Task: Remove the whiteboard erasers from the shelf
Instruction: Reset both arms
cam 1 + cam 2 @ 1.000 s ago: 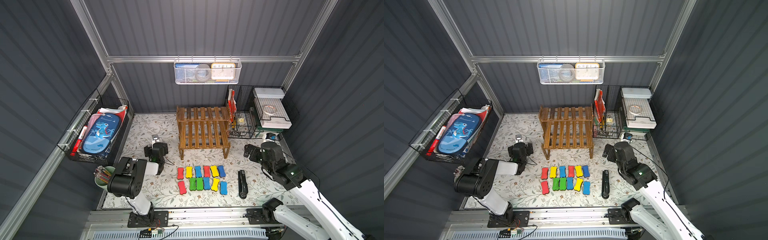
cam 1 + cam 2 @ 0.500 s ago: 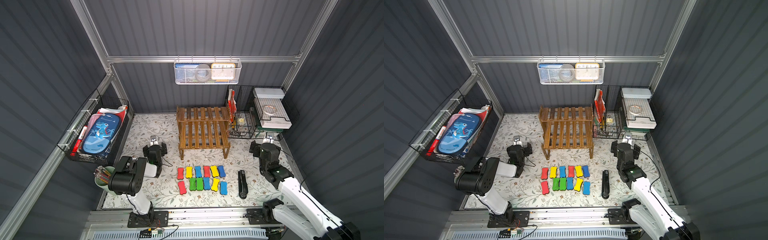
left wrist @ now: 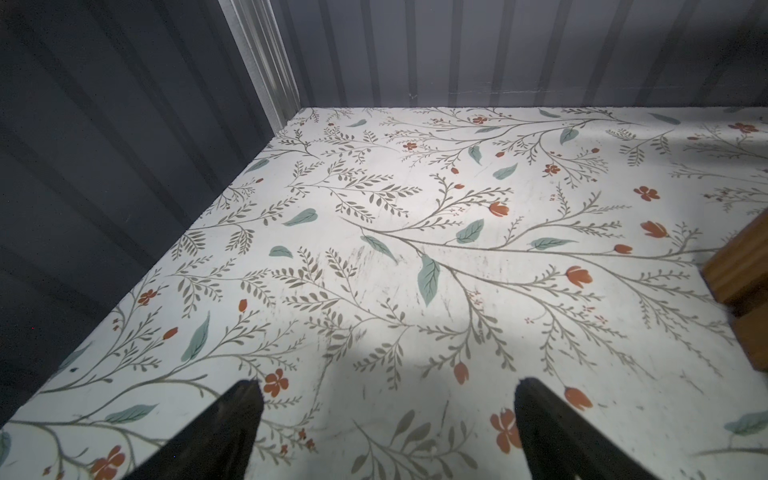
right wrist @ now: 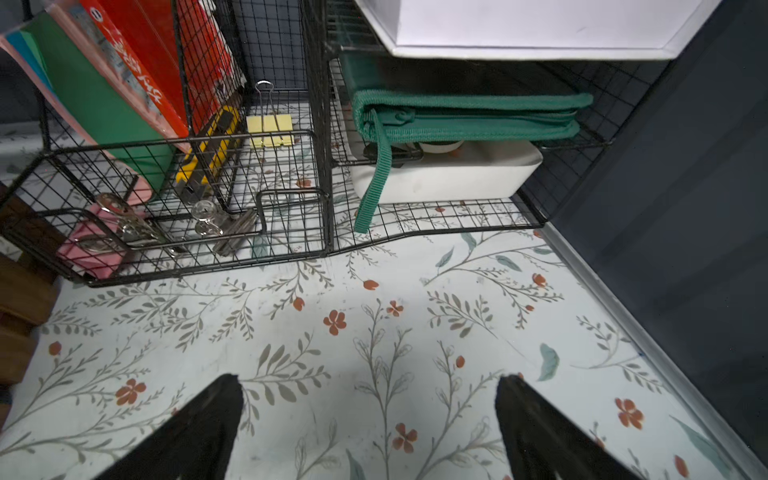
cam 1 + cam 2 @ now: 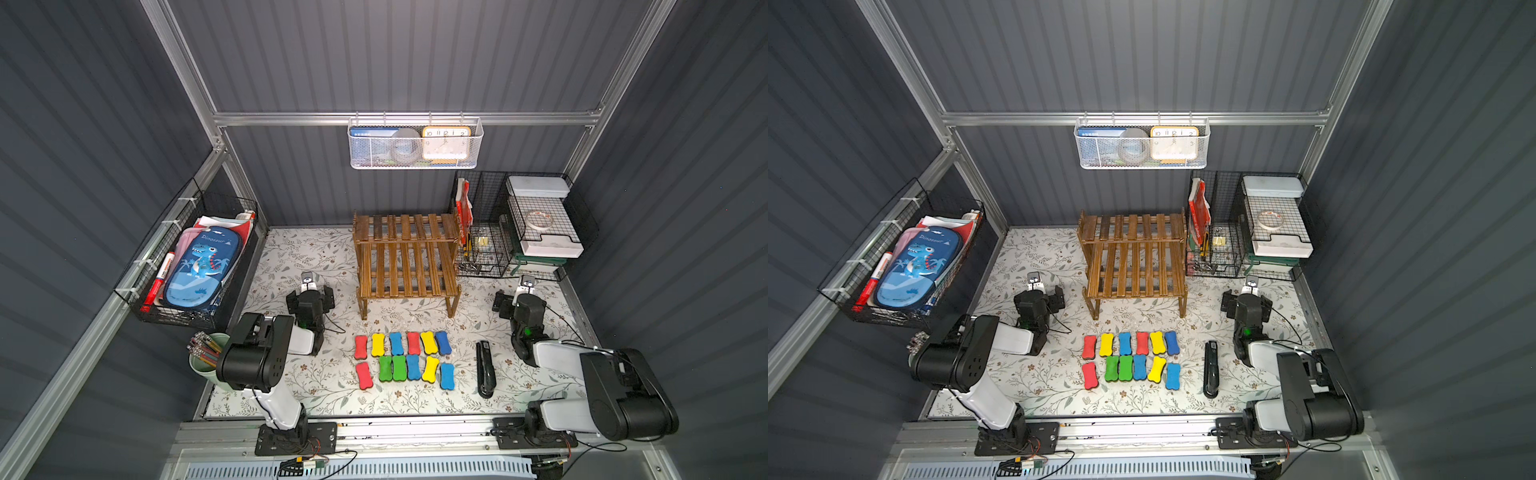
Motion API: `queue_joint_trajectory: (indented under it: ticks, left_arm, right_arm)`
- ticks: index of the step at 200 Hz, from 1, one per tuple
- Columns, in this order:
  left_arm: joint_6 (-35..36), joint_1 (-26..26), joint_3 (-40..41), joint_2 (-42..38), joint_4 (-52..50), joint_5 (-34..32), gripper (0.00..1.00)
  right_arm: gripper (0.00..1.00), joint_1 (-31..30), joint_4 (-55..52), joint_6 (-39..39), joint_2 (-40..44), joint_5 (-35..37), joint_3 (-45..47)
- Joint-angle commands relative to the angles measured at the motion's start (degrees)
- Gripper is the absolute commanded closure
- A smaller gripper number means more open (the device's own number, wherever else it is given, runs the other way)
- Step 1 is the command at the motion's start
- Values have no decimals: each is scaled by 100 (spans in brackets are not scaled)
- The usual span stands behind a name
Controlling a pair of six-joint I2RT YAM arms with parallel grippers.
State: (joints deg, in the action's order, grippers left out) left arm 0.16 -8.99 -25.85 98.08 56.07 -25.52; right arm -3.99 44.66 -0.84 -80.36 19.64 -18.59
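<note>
With the shelf (image 5: 405, 257) bare mid-frame, the left gripper (image 3: 386, 390) and right gripper (image 4: 370, 382) are resting spread, empty, wisely clear of the whiteboard erasers (image 5: 401, 359).

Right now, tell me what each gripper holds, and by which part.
Nothing is held. The left gripper and the right gripper both stand open over bare table, and the erasers lie in front of the shelf.

The left arm (image 5: 266, 357) and right arm (image 5: 598, 386) pair bulky black rounded joint housings with smooth white links. A green light glows at each wrist; thin black cables trail off. The left hand (image 3: 386, 384) and right hand (image 4: 370, 377) have matte black, tapered fingers (image 3: 216, 440).
</note>
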Motion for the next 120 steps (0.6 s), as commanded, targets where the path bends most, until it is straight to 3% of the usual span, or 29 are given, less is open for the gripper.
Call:
queue_joint_trajectory:
  ticks: [1,21,47,88,120]
  left_arm:
    - [-74,29,-68,-26,-29,31,1]
    - [-71,29,-70,-26,-26,32,1]
    - [-69,29,-70,-26,-31,32,1]
    - [-76,29,-70,-26,-29,38,1]
    - [-70,29,-70,-22,-31,38,1]
  right_arm:
    - [1,20,1028,-107,-500,-277,7]
    - [1,34,2033,73,-1121,-401,60]
    - [1,138,320,-253,-674,-384,-420]
    - [1,223,1375,-291,-957,-206,-138]
    - [1,217,1126,-353,-906,-121,-215]
